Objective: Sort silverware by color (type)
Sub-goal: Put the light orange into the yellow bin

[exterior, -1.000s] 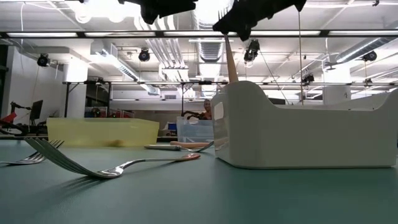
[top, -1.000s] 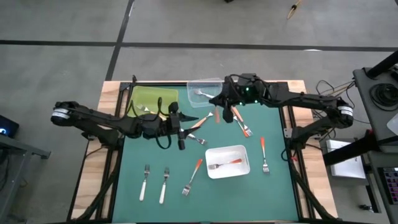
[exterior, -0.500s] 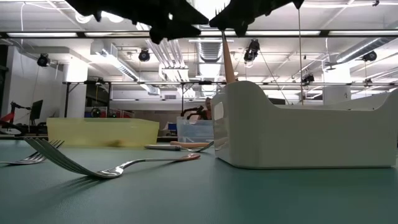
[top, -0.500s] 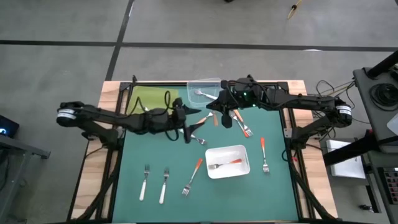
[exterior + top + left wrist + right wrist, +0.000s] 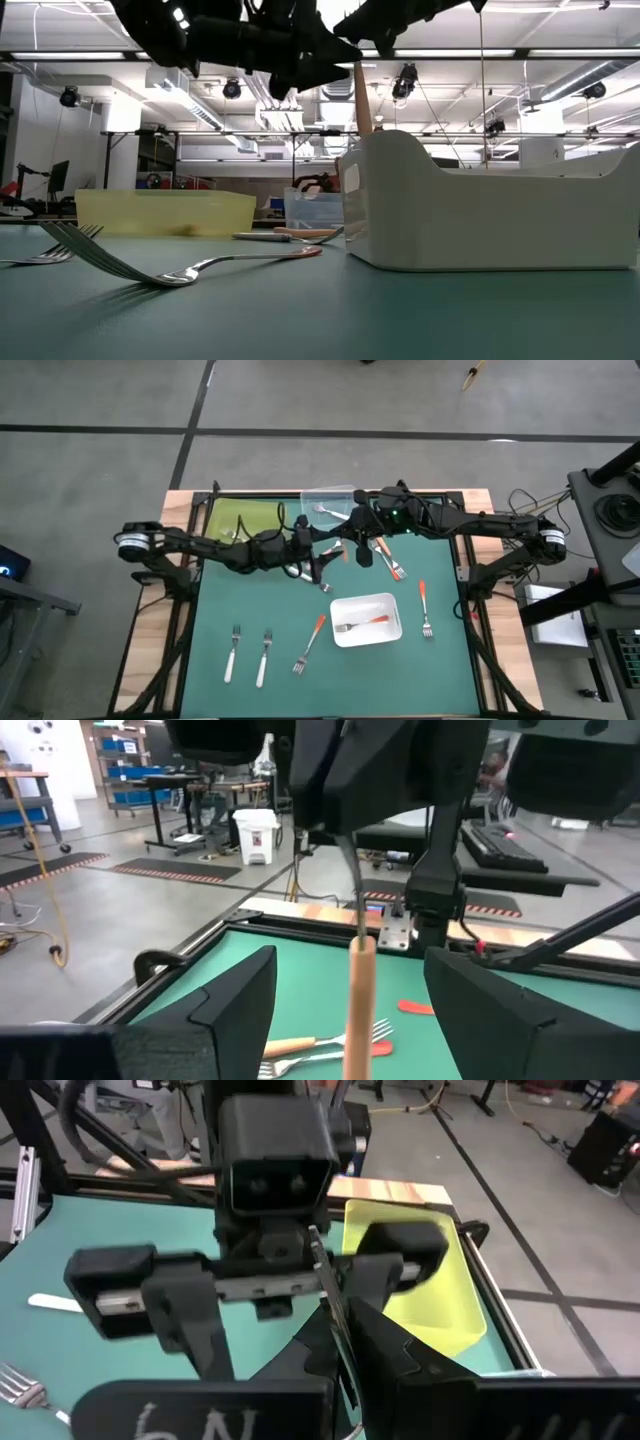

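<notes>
— Any change on the left?
— Plenty. Reaches across to mid-surface now with the left hand (image 5: 318,560), fingers (image 5: 235,1010) a little over half open. Half-shut only a second back, and well short of the right arm then.
— And on the right?
— Barely shifted. Right hand (image 5: 362,546) clamped shut on the metal end of a tan fork (image 5: 360,990). Dangles it upright, handle down, above the surface (image 5: 250,610).
— Where against the left fingers?
— Right between them, touching neither, going by the left wrist view.
— So a handover?
— Looks like one. Needs only a squeeze on the handle, then a release from the right.
— Bound where afterwards?
— Cannot tell yet. One red fork (image 5: 368,622) in the white tray (image 5: 395,605); yellow tray (image 5: 225,518) and clear tray (image 5: 345,492) at the far edge. Probably one of those two for tan.
— Left to sort?
— Most of it. Two white forks (image 5: 233,652) near the front edge, red ones (image 5: 424,605) loose, a few more under the arms.
— Risk?
— Slim handle, free to swing; easy to pinch off-centre.
</notes>
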Robot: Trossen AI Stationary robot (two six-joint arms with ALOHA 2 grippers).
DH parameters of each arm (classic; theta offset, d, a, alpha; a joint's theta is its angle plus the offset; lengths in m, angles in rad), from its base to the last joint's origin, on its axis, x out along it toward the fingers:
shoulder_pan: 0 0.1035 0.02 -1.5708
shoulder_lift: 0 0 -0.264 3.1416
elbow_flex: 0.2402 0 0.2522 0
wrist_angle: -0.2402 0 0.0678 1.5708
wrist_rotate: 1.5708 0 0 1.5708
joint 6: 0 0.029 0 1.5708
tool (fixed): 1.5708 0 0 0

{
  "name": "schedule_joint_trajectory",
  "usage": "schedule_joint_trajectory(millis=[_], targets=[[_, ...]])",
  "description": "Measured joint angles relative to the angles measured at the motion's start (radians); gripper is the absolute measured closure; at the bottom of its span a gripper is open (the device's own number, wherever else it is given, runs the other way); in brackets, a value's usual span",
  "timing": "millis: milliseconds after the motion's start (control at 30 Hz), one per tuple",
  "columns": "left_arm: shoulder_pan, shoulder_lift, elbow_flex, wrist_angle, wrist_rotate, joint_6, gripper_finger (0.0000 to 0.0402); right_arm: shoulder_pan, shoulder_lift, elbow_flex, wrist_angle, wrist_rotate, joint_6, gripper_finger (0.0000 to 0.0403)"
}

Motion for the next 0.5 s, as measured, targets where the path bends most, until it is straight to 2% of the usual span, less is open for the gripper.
schedule_joint_trajectory(millis=[367,500], targets=[[0.016,0.033,0.047,0.032,0.002,0.004,0.0168,0.016,0.000,0.000,0.001,-0.002,-0.025,0.0394],[0.018,0.033,0.050,0.033,0.001,0.004,0.0192,0.018,0.001,0.000,0.000,-0.002,-0.026,0.0394]])
